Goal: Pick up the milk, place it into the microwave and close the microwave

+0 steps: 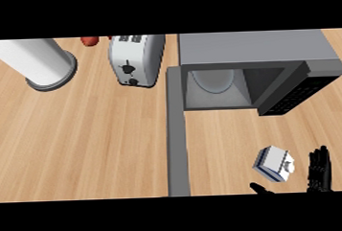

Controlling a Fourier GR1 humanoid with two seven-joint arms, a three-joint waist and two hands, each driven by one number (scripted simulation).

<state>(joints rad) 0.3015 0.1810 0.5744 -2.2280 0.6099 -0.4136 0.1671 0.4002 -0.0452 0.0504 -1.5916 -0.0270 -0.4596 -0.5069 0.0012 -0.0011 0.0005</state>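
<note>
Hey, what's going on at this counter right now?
The robot's right hand is open at the milk carton, which sits on the wooden counter between its thumb and fingers, not yet lifted. Behind it the microwave has its door swung wide open, with only the turntable showing inside. A toaster and a white cylinder stand further left. The left hand is out of view.

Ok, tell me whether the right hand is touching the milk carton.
Apart. The head view shows wooden counter between the milk carton and the fingers of the right hand. The thumb lies just below the carton, short of it.
</note>
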